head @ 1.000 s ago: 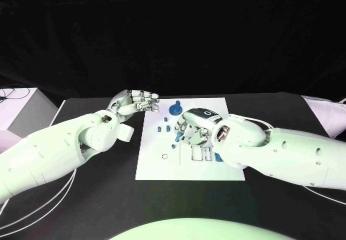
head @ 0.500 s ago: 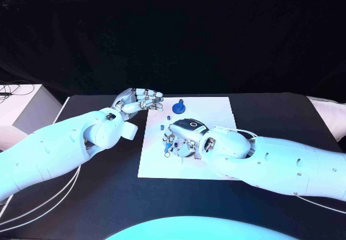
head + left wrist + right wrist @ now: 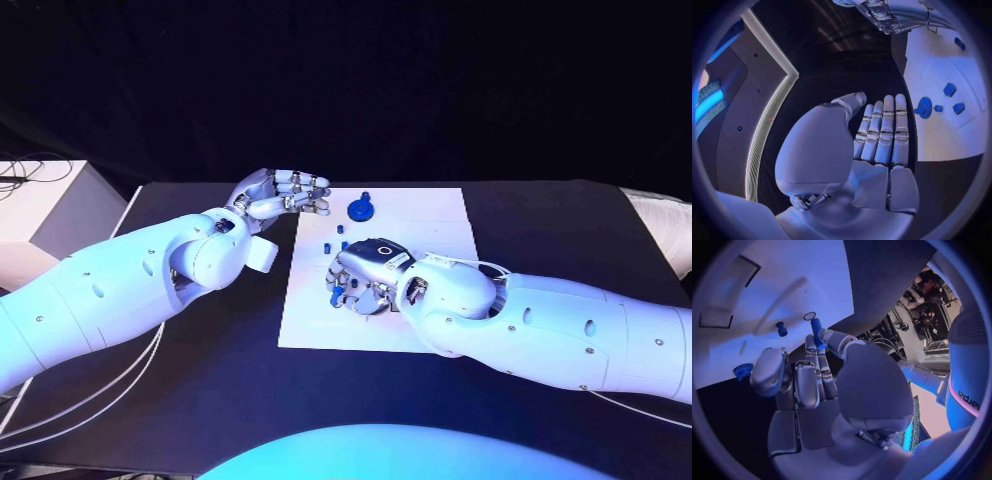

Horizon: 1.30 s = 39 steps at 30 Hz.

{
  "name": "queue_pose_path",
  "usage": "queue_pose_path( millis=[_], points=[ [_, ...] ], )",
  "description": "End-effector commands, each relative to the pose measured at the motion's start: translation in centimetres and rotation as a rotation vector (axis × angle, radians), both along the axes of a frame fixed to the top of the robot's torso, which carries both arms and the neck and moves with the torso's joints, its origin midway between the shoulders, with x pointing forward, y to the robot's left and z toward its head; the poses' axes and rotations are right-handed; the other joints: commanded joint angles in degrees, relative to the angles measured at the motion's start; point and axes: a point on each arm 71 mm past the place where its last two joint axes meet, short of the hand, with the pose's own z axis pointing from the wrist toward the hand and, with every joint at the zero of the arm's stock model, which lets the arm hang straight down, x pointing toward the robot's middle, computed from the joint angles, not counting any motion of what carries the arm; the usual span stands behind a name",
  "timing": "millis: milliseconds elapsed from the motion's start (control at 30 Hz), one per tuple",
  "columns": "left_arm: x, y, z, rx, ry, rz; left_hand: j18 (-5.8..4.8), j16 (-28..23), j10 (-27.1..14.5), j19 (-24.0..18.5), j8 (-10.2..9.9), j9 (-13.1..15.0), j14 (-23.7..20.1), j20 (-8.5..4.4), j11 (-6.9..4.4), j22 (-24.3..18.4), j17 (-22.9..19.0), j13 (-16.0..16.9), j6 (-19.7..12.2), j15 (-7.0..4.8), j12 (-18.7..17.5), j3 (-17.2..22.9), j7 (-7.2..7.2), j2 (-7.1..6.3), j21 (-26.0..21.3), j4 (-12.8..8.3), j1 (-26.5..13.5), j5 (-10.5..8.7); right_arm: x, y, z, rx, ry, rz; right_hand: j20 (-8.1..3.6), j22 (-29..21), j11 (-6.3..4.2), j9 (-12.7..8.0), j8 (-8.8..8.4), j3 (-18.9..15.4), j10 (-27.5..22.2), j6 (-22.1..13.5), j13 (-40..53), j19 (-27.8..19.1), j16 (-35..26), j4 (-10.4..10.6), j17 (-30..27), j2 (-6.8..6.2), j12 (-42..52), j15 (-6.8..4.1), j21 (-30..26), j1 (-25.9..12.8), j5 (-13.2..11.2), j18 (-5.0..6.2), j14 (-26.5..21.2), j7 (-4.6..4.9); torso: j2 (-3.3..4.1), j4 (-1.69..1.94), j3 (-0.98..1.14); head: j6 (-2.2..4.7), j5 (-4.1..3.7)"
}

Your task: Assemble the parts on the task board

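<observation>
- Over the task board [image 3: 433,215], left-middle area: right robot hand [image 3: 364,275] hangs low, fingers curled down. Right wrist view shows a slim blue peg [image 3: 816,330] pinched at its fingertips [image 3: 821,336], tip aimed at the white plate [image 3: 786,285]; prob. held that way to seat it in a hole, though which hole I can't tell.
- Just beside it in the head view, small blue parts [image 3: 336,296] lie by the fingers; whether they touch is unclear, arm covers much of the board.
- Further out, at the board's far left corner, left robot hand [image 3: 283,196] hovers off the plate over the table [image 3: 216,380], palm up, fingers together & partly curled, nothing in it. Looks parked so as not to crowd the working hand.
- Round blue part [image 3: 359,209] w/ a stem lies near the far edge, untouched, well apart from the right robot hand.
- Left wrist view adds what the head view hides: open palm [image 3: 879,150] seen plainly empty, plus loose blue pieces [image 3: 924,106] on the board.
- Right wrist view adds a short blue stud [image 3: 781,329] standing on the plate, rect. recesses [image 3: 717,317] in it & a ribbed blue wheel [image 3: 742,371] by the edge.
</observation>
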Motion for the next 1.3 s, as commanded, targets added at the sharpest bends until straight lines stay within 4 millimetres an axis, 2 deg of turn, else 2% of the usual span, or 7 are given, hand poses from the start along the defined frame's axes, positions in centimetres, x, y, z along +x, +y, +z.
queue_pose_path(
  millis=[33,1000,1300],
  points=[
    [-0.1,-0.2,0.1,-0.015,-0.001,-0.016,-0.03,-0.2,0.2,0.3,-0.3,-0.1,0.5,-0.08,0.21,0.1,0.1,-0.1,0.0,0.04,-0.3,0.0,0.39,-0.21,0.2,0.1,0.1,0.21,0.0,0.1,-0.2,-0.029,-0.020,0.009,-0.27,-0.1,0.10,0.1,0.19,-0.1,0.3,0.2,0.1,-0.2,0.1,-0.2,-0.1,-0.26,0.1,-0.26,0.0,-0.2,0.1,-0.37,2.7,0.16,-0.01,-0.03,0.00,-0.26,0.07],
    [-0.2,0.1,0.1,-0.011,0.001,-0.013,-0.05,-0.3,0.3,0.3,-0.3,-0.1,0.5,-0.07,0.22,0.1,0.1,0.0,0.1,0.07,-0.3,0.0,0.40,-0.19,0.2,0.1,0.1,0.20,0.2,-0.1,-1.3,-0.075,-0.015,0.007,-0.26,0.0,0.08,0.1,0.19,0.0,0.3,0.1,0.1,-0.2,0.2,-0.4,0.0,-0.41,0.0,-0.27,0.1,-0.2,0.0,-0.38,2.7,0.14,-0.05,-0.02,0.01,-1.29,0.44],
    [-0.2,0.1,0.1,-0.010,0.001,-0.013,-0.05,-0.3,0.3,0.3,-0.3,-0.1,0.5,-0.07,0.22,0.1,0.1,0.0,0.1,0.07,-0.3,0.0,0.40,-0.19,0.2,0.1,0.1,0.20,0.1,-0.1,-1.3,-0.068,-0.016,0.005,-0.26,0.0,0.09,0.1,0.20,0.0,0.4,0.2,0.2,-0.2,0.3,-0.4,0.0,-0.39,0.0,-0.27,0.0,-0.2,0.0,-0.37,2.7,0.15,-0.04,-0.04,0.00,-1.35,0.52]
  ],
)
